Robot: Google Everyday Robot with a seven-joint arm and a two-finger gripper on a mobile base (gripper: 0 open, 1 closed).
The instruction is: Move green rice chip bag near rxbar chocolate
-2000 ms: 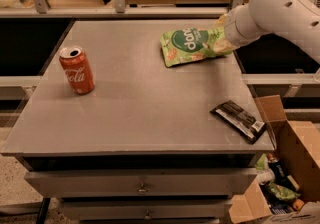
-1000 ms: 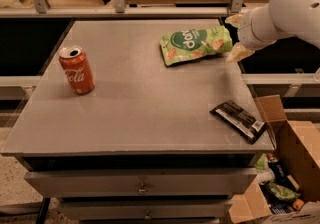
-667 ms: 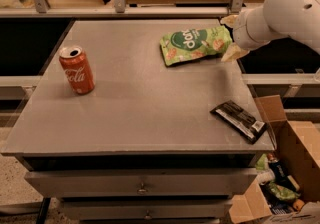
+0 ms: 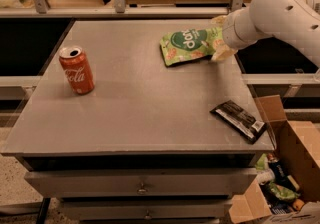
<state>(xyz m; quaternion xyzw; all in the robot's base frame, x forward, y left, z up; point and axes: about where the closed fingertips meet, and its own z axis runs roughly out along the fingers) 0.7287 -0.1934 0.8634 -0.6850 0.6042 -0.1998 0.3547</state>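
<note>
Gripper (image 4: 220,38) sits slightly nearer than before, jaws spread astride the right end of green rice chip bag (image 4: 187,45), far-right on surface (image 4: 125,118); rxbar chocolate (image 4: 239,119) near-right, well apart; move outstanding.

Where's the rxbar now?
In the camera view, the rxbar lies at the table's front-right corner beside the box; the gripper is at the chip bag's right end.

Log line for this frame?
gripper: at right end of light-green crinkly chip bag | bag: table rear | black-brown flat bar: front-right corner, apart
</note>
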